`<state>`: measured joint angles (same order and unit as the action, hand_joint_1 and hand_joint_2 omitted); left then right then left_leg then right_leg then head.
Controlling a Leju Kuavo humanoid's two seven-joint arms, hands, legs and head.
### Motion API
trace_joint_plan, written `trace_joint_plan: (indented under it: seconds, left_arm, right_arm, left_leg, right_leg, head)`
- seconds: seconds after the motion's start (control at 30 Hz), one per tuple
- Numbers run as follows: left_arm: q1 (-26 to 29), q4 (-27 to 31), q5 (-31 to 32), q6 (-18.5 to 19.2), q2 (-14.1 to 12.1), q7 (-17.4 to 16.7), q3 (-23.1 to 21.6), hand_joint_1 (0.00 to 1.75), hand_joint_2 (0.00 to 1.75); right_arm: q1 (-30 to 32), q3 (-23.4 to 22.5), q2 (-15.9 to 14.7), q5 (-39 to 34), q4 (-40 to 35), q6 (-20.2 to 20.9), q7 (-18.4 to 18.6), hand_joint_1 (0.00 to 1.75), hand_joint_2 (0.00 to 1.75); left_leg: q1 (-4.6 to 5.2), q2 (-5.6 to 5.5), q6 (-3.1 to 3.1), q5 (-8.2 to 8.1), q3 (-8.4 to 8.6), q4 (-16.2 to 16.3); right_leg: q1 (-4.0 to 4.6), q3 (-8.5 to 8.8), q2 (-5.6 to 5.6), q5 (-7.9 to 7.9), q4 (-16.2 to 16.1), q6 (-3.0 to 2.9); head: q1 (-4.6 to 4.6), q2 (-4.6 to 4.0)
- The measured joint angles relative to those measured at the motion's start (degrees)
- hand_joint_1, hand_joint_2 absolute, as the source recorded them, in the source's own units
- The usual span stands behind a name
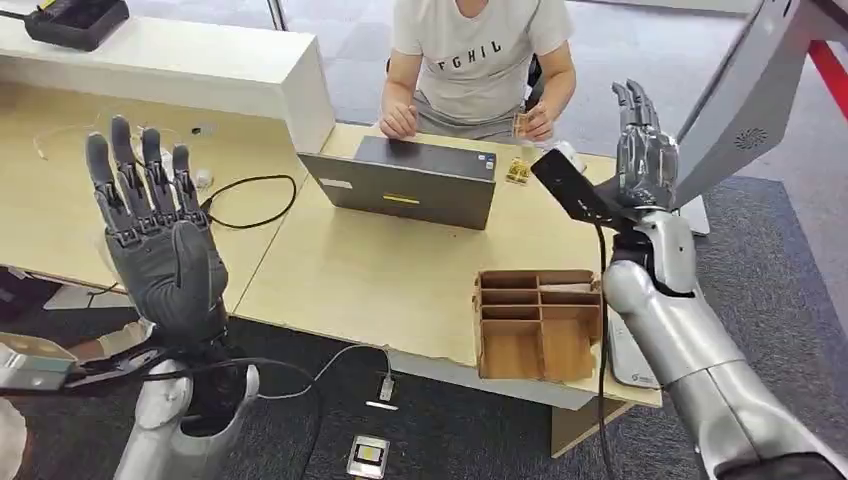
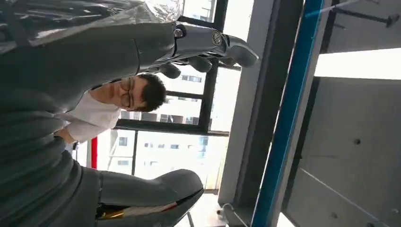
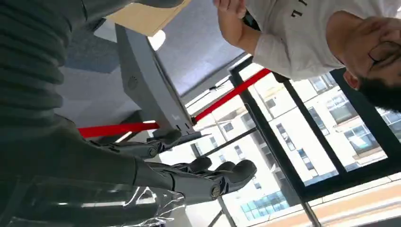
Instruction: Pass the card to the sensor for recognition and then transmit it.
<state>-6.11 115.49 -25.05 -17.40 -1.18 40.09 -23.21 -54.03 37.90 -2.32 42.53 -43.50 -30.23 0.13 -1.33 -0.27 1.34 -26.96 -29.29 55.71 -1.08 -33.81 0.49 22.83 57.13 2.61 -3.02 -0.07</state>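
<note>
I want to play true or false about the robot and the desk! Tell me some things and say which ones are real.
1. The left hand is raised with its fingers spread and nothing in it. True.
2. The laptop lies on the floor. False: it stands on the wooden table, in front of the person.
3. The cardboard box has several compartments. True.
4. The cardboard box sits in the middle of the table. False: it sits at the table's near edge, by the right arm.
5. The person wears a black shirt. False: it is white.
</note>
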Motion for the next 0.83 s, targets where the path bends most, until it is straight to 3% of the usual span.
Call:
trace_joint_plan:
  seconds: [0.17, 0.37, 0.6, 0.83]
  left_arm:
    - [0.84, 0.72, 0.90, -1.09, -0.43, 0.02, 0.15, 0.00, 1.75]
    - [1.70, 2.16, 2.38, -3.60, -1.55, 0.02, 0.35, 0.00, 1.75]
    - [3.04, 3.91, 4.68, -5.83, -2.38, 0.02, 0.33, 0.00, 1.75]
    - [3.40, 4.50, 4.98, -5.55, -2.38, 0.02, 0.33, 0.00, 1.75]
  right_arm:
    - [9.38, -1.07, -2.16, -2.18, -12.40, -0.70, -1.05, 0.00, 1.75]
    - [23.04, -2.47, -5.94, -5.20, -32.77, -1.02, -4.35, 0.00, 1.75]
    - [36.31, -4.42, -6.66, -8.94, -46.47, -6.10, -8.99, 0.00, 1.75]
    - [44.35, -5.83, -6.95, -14.14, -55.75, -6.95, -14.47, 0.00, 1.75]
  left_leg:
    - [0.00, -0.02, 0.00, -0.02, 0.01, -0.01]
    - [-0.01, 0.00, -0.02, -0.04, -0.01, -0.04]
    - [-0.01, 0.00, -0.01, -0.04, -0.01, -0.05]
    - [0.00, 0.01, -0.01, -0.04, -0.01, -0.05]
  right_leg:
    - [0.00, 0.00, -0.01, 0.03, -0.02, 0.00]
    - [0.00, 0.00, 0.00, 0.06, -0.02, -0.02]
    - [0.00, 0.01, -0.01, 0.07, -0.02, -0.02]
    - [-0.01, 0.01, -0.01, 0.06, -0.03, -0.02]
  head:
    - [0.02, 0.00]
    - [0.02, 0.00]
    - [0.00, 0.00]
    - [0.02, 0.00]
